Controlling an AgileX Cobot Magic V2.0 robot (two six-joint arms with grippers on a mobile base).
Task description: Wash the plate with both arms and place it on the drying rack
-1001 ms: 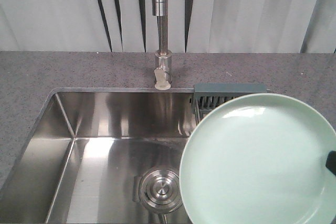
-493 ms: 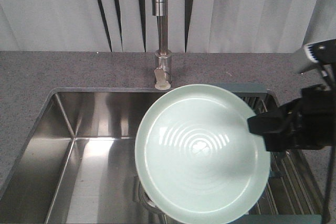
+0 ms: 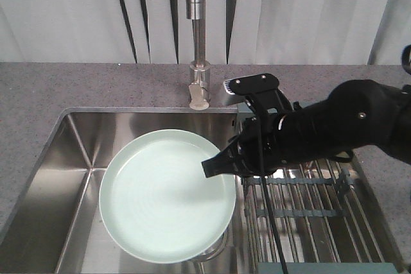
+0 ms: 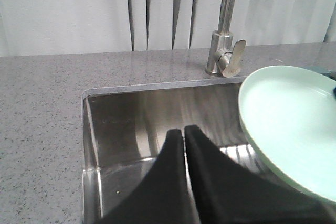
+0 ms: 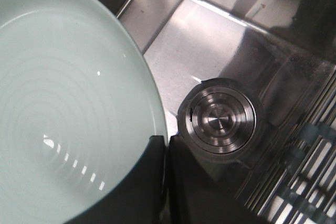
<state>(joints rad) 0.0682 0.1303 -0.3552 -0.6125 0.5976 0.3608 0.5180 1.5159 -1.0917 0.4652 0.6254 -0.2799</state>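
The right gripper (image 3: 212, 167) was clamped on the rim of the plate (image 3: 164, 197), holding it over the sink (image 3: 77, 152), presumably for washing, with the drying rack (image 3: 308, 206) just beside; only the left wrist view showed the left gripper (image 4: 184, 134) closed and empty; only the right wrist view showed the whole drain strainer (image 5: 223, 121).

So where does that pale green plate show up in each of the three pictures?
Front view: the plate is lower left of centre, over the sink.
Left wrist view: the plate is at the right edge, partly cut off.
Right wrist view: the plate fills the left half.
Shared landmark: the steel sink, visible beside the plate in all three.
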